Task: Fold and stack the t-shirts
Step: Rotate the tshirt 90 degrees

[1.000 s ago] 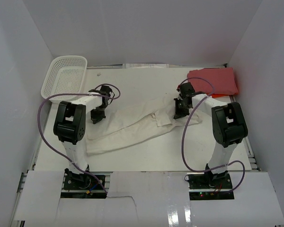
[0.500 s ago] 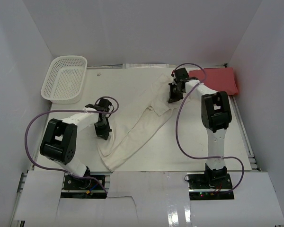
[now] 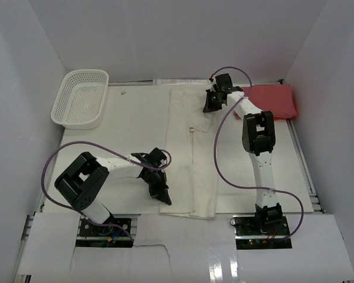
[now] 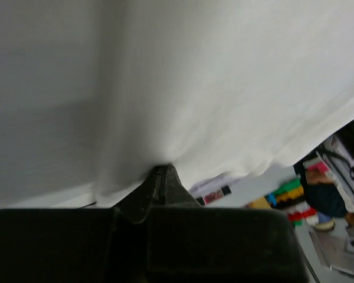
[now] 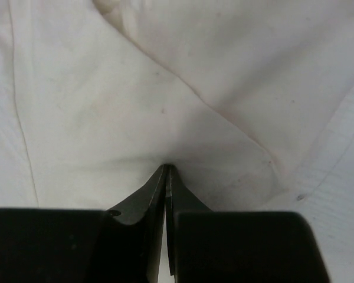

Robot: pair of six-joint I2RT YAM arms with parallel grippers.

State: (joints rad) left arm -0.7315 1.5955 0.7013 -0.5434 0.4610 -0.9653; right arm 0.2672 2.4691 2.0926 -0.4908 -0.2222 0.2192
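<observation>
The cream-white t-shirt (image 3: 196, 158) lies as a long strip from the table's back to its front edge. My right gripper (image 3: 209, 107) is shut on its far end, with cloth bunched at the fingertips (image 5: 166, 168) in the right wrist view. My left gripper (image 3: 164, 198) is shut on the near end, and the shirt (image 4: 224, 88) hangs over its closed tips (image 4: 161, 171). The red t-shirt (image 3: 275, 100) lies folded at the back right, just right of the right gripper.
A white mesh basket (image 3: 80, 98) stands at the back left corner. White walls close in the left, back and right sides. Both arms' purple cables loop above the table.
The cream shirt has swung from lying crosswise to running back to front. My left gripper has moved right and toward the front edge; my right gripper has moved to the back, both keeping their grip.
</observation>
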